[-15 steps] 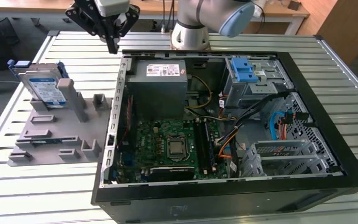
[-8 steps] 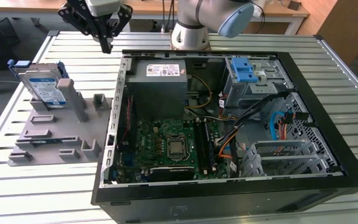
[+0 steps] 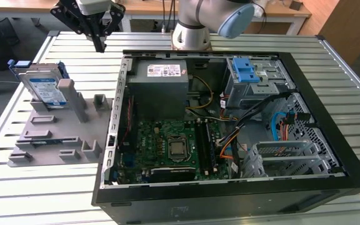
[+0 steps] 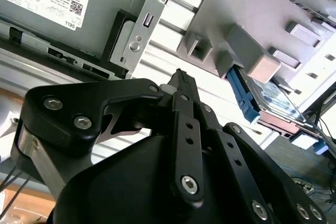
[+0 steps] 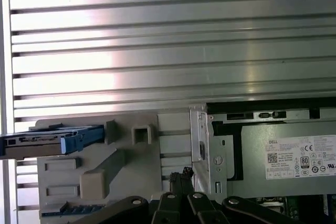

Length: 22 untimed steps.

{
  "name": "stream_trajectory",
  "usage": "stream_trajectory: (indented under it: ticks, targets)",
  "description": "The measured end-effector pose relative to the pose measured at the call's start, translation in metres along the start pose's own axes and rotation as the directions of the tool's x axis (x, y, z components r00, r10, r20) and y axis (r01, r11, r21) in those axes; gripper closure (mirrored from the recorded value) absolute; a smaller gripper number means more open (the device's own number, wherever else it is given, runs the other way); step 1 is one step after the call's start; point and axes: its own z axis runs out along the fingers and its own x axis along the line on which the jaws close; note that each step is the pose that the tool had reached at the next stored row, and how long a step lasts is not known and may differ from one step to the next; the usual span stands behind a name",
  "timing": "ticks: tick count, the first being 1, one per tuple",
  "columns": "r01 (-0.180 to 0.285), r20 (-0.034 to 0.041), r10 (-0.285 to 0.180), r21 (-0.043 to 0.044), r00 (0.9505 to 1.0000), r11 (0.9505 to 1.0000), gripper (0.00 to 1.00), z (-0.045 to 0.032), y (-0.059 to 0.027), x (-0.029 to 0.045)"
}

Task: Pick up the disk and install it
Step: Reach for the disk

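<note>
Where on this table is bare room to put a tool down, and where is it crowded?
Bare table slats lie near the camera beside the grey fixture, and along the exterior view's right of the computer case. The far strip under the claw is free. Crowded: the case's inside, and the fixture holding the disk.

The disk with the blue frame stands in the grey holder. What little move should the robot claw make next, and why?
Likely slide toward the exterior view's left and open up. The black gripper hangs shut and empty above the slatted metal table, while the silver-grey rectangular disk in its blue bracket stands on edge in the grey plastic holder, untouched, off to that side.
</note>
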Motion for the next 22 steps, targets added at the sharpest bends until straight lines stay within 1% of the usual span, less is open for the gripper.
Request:
stream_trajectory:
  ticks: [16, 18, 22]
  targets:
    - [0.0, -0.0018, 0.0, 0.0002, 1.0, 1.0, 0.89, 0.003, 0.0033, 0.0278]
    - [0.009, -0.0022, -0.009, 0.0, 1.0, 1.0, 0.89, 0.0034, 0.0033, 0.0296]
    - [0.044, -0.0037, -0.044, 0.0001, 0.999, 0.999, 0.89, 0.0042, 0.0032, 0.0319]
